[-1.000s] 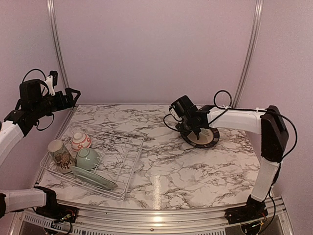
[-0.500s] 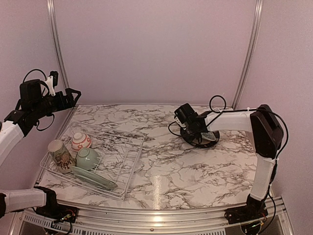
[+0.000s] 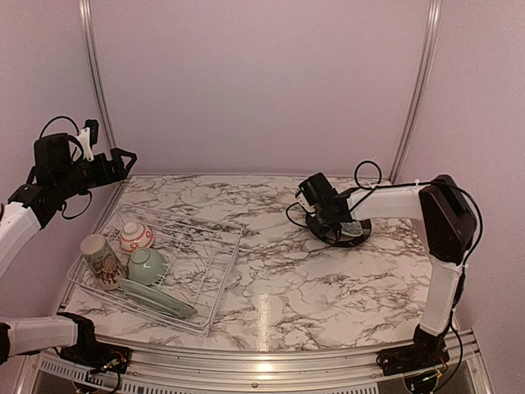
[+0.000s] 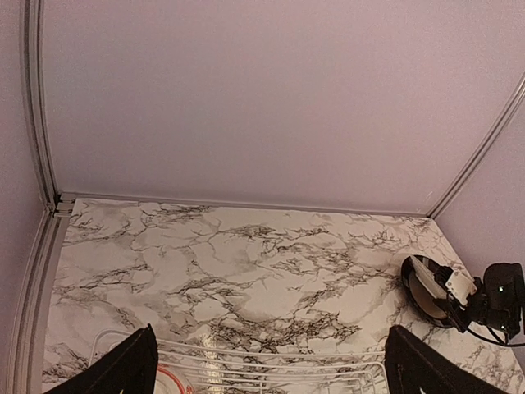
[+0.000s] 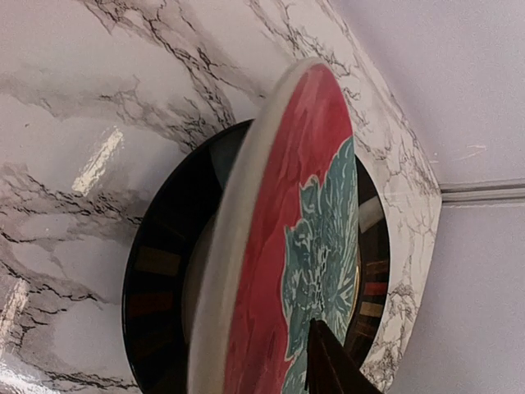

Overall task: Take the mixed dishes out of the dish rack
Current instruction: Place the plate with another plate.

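The white wire dish rack (image 3: pixel 193 254) sits at the left. It holds a cream leafy mug (image 3: pixel 102 261), a small red-and-white bowl (image 3: pixel 135 236), a pale green bowl (image 3: pixel 148 265) and a pale green plate (image 3: pixel 160 300). The large black plate (image 3: pixel 354 233) lies on the table at the right. My right gripper (image 3: pixel 332 220) is opening around a red plate with a teal print (image 5: pixel 295 238), tilted on edge over the black plate (image 5: pixel 156 287). One finger (image 5: pixel 328 365) presses on its face. My left gripper (image 3: pixel 123 160) is open and empty, high above the rack's far left corner.
The left wrist view shows the rack's far rim (image 4: pixel 271 359), the marble table (image 4: pixel 246 271) beyond it and the right gripper (image 4: pixel 492 300) at the black plate (image 4: pixel 426 287). Pink walls close in the table at the back and sides.
My right gripper has dropped lower and swung a little right over the black plate, tilting the red plate steeply. The left arm and the rack's dishes have not moved.
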Tool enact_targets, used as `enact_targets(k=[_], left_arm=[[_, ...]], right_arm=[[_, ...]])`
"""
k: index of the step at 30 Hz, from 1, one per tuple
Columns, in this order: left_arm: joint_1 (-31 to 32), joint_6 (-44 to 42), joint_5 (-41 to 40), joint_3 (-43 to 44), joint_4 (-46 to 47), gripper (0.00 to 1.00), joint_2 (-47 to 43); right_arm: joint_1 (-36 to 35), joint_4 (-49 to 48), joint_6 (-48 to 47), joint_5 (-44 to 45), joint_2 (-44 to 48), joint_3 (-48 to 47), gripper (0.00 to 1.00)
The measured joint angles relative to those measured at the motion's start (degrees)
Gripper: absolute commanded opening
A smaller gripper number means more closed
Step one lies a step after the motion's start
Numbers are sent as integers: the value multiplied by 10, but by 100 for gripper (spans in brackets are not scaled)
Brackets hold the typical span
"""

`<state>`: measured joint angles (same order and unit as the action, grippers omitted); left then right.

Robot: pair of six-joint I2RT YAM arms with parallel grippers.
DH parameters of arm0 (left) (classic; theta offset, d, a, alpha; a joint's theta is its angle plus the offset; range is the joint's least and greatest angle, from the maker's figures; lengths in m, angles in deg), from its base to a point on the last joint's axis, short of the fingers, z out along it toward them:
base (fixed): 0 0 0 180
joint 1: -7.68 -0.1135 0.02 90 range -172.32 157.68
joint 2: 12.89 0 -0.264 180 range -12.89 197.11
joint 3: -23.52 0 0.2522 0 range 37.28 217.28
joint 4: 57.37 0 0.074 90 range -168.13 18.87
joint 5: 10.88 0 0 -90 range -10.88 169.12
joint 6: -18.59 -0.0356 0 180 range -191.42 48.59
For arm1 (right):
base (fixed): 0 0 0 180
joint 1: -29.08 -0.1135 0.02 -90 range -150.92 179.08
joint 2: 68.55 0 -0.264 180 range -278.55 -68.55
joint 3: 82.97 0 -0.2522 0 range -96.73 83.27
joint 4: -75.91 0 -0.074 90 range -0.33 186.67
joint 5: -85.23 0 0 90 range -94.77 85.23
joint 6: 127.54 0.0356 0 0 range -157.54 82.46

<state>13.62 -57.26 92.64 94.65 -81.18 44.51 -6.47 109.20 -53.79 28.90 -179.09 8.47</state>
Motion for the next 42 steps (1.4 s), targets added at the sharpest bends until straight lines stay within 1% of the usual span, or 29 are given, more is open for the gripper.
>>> enact_targets(k=[8,11,13,16,18,23,26,29,30,32,38,42], left_arm=[[0,0,2,0,5,99,2],[0,1,4,0,6,99,3],[0,2,6,0,7,99,3],[0,2,6,0,8,99,3],[0,2,6,0,8,99,3],[0,2,6,0,8,99,3],[0,2,7,0,8,99,3],[0,2,7,0,8,99,3],[0,2,8,0,8,99,3],[0,2,10,0,8,99,3],[0,2,10,0,8,99,3],[0,2,10,0,8,99,3]], right_arm=[[2,3,13,-26,-1,0,59],[2,5,17,-53,0,0,63],[2,4,21,-72,0,0,63],[2,4,26,-94,0,1,58],[2,4,29,-105,0,2,50],[2,7,37,-129,1,5,27],[2,7,42,-145,3,5,18],[2,8,48,-156,12,8,6],[2,7,48,-155,16,9,4],[3,5,50,-152,24,9,1],[4,3,51,-136,30,9,1],[4,5,54,-143,30,9,13]])
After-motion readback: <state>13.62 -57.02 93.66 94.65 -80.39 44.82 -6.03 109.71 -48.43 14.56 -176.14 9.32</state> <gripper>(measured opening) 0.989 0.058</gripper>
